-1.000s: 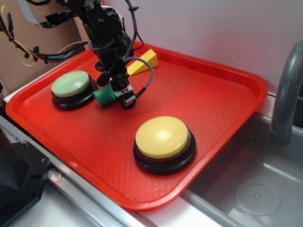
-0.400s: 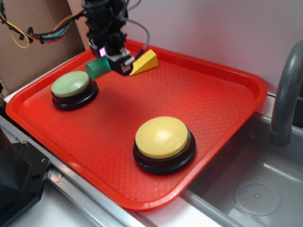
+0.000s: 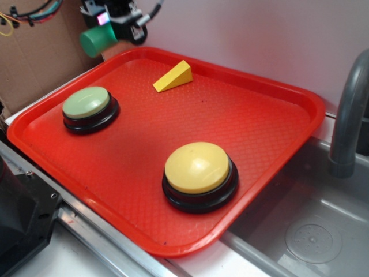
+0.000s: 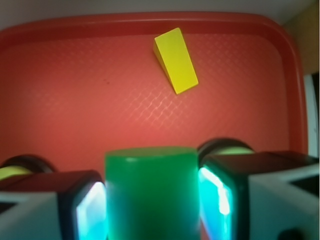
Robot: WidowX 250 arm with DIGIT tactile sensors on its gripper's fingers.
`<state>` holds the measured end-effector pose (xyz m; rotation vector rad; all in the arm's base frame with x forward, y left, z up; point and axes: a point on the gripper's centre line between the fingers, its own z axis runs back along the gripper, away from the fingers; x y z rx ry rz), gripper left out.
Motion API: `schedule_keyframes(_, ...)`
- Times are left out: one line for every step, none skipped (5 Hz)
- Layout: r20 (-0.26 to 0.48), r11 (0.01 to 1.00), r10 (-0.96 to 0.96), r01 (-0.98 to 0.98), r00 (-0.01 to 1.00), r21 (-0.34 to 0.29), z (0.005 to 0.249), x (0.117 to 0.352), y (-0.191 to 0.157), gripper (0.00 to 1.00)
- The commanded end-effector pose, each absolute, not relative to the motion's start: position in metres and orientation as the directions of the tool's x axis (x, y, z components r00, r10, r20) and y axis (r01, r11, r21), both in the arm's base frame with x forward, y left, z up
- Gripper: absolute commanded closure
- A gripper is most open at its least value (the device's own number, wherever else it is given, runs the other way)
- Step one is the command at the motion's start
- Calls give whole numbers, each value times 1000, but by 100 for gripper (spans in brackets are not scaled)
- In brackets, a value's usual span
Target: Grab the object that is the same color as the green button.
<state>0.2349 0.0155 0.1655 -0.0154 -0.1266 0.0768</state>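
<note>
Overhead, gripper (image 4: 150, 200) clamping green cylinder (image 3: 97, 39) above tray (image 3: 277, 144).

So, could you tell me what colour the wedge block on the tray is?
Yellow; the wedge block shows best in the wrist view.

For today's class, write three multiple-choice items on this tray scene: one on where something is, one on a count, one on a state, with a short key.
1. Where is the green cylinder?
A. lying on the tray
B. held above the tray's far left corner
C. in the sink

2. How many domed buttons sit on the red tray?
A. one
B. two
C. three

3. The gripper is:
A. open and empty
B. shut on the yellow wedge
C. shut on the cylinder

Key: 1 B, it hangs off the tray surface; 2 B, green button and yellow button; 3 C, jaws press both sides; the yellow wedge lies free.
</note>
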Motion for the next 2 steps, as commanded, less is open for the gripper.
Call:
schedule_keyframes(216,994,106,-102,971,-26,192,224,13,100)
schedule_keyframes(161,992,130,-129,978,-18,185,225,20,100)
